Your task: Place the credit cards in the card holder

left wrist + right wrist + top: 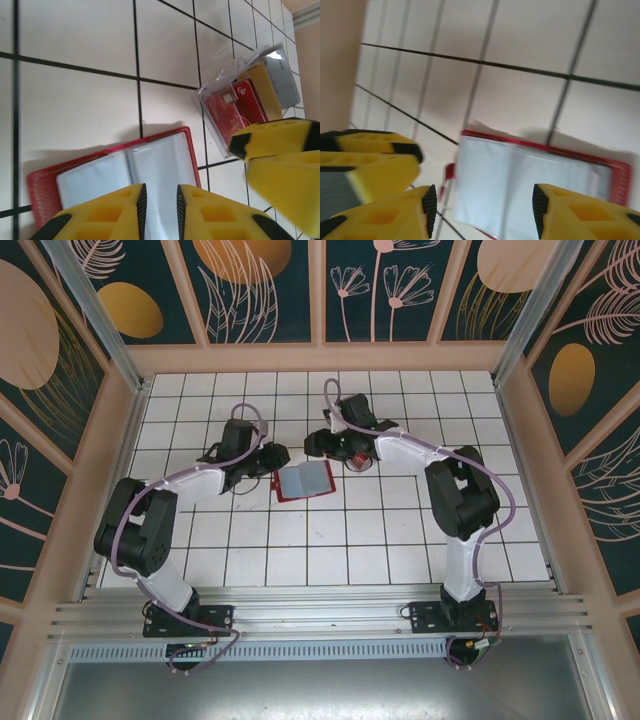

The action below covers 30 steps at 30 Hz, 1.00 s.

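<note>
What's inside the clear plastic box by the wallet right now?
A red card shows through the clear plastic box, with a yellow card and a grey card fanned behind it. The right gripper covers one end of the box, so anything beneath the stack is hidden.

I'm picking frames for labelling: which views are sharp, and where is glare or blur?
Top external: sharp, evenly lit. Left wrist: crisp, with glare on the clear plastic box and a shadow beside the card holder. Right wrist: blurred, tile lines and card holder edges smeared.
</note>
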Each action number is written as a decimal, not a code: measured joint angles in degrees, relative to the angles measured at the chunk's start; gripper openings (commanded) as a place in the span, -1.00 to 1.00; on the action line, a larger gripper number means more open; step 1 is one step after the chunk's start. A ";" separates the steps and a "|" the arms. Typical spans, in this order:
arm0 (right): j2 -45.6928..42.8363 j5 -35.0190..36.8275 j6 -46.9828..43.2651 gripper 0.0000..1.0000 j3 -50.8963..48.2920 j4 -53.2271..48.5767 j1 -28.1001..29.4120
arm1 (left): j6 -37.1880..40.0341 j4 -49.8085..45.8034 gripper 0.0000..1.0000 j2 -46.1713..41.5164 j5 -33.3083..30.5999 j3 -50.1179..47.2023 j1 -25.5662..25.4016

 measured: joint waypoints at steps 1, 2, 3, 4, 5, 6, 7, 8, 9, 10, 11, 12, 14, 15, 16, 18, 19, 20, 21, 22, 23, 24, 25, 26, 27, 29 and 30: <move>0.00 0.96 -0.37 0.13 -0.81 -0.94 0.22 | 0.02 0.02 -0.55 0.74 0.20 0.02 -0.33; 0.02 1.81 -0.66 0.13 -1.31 -1.81 0.52 | 0.04 -0.04 -0.57 1.49 0.37 0.02 -0.42; 0.02 2.91 -1.14 0.13 -1.75 -2.86 0.98 | 0.02 -0.04 -0.58 2.34 0.55 -0.04 -0.44; 0.02 3.67 -1.44 0.13 -2.05 -3.41 1.44 | 0.02 -0.04 -0.59 3.26 0.61 -0.15 -0.44; 0.02 4.07 -1.53 0.13 -2.19 -3.63 1.84 | 0.02 -0.02 -0.59 3.96 0.70 -0.28 -0.44; 0.04 4.37 -1.66 0.13 -2.23 -3.85 2.23 | 0.02 0.00 -0.61 4.79 0.79 -0.59 -0.42; 0.13 4.63 -1.75 0.13 -2.23 -3.91 2.56 | 0.00 0.02 -0.61 5.40 0.87 -0.96 -0.42; 0.20 4.70 -1.86 0.13 -2.23 -3.89 2.78 | 0.00 0.02 -0.62 5.90 0.96 -1.38 -0.42; 0.33 4.90 -1.88 0.13 -2.23 -3.89 2.93 | 0.00 0.15 -0.62 6.43 1.01 -1.81 -0.42; 0.55 5.09 -1.90 0.13 -2.23 -3.89 3.02 | 0.00 0.20 -0.63 6.86 1.03 -2.12 -0.42; 0.72 5.14 -1.90 0.13 -2.23 -3.89 3.04 | -0.02 0.24 -0.64 7.21 1.07 -2.27 -0.42; 1.01 5.25 -1.92 0.13 -2.23 -3.96 3.04 | -0.02 0.42 -0.64 7.63 1.20 -2.43 -0.42; 1.68 5.31 -2.16 0.13 -2.19 -4.02 3.04 | -0.02 1.03 -0.64 8.11 1.44 -2.62 -0.42; 2.14 5.33 -2.40 0.13 -2.19 -4.09 3.04 | -0.04 1.36 -0.65 8.13 1.57 -2.62 -0.42; 2.67 5.33 -2.56 0.13 -2.14 -4.11 3.04 | -0.04 1.60 -0.65 8.22 1.62 -2.64 -0.42; 3.34 5.25 -2.78 0.13 -2.05 -4.02 3.04 | -0.04 2.10 -0.66 8.31 1.64 -2.86 -0.42; 3.37 5.11 -2.78 0.13 -1.79 -4.04 3.06 | -0.07 2.32 -0.66 8.31 1.64 -2.95 -0.42; 3.37 5.14 -2.80 0.13 -1.53 -4.04 3.15 | -0.11 2.43 -0.67 8.33 1.66 -2.99 -0.42; 3.54 5.11 -2.78 0.13 -1.29 -4.04 3.26 | -0.22 2.73 -0.68 8.33 1.66 -3.10 -0.42; 3.80 5.09 -2.80 0.13 -1.05 -4.07 3.37 | -0.26 3.08 -0.68 8.33 1.64 -3.30 -0.42; 4.02 5.09 -2.78 0.13 -0.81 -4.07 3.48 | -0.31 3.41 -0.68 8.33 1.66 -3.50 -0.42; 4.28 5.07 -2.78 0.13 -0.44 -4.04 3.63 | -0.46 3.72 -0.69 8.33 1.66 -3.61 -0.42; 4.50 5.07 -2.78 0.13 -0.04 -4.07 3.80 | -0.50 3.98 -0.69 8.33 1.68 -3.72 -0.42; 4.76 5.07 -2.78 0.13 0.33 -4.07 4.00 | -0.59 4.31 -0.69 8.35 1.84 -3.82 -0.42; 5.01 5.07 -2.80 0.13 0.70 -4.11 4.22 | -0.66 4.57 -0.69 8.46 1.92 -3.91 -0.42; 5.51 5.09 -2.80 0.13 1.33 -4.17 4.66 | -0.68 4.96 -0.70 8.63 2.16 -3.91 -0.42; 5.68 5.07 -2.84 0.14 1.55 -4.22 4.87 | -0.68 5.09 -0.70 8.66 2.29 -3.93 -0.42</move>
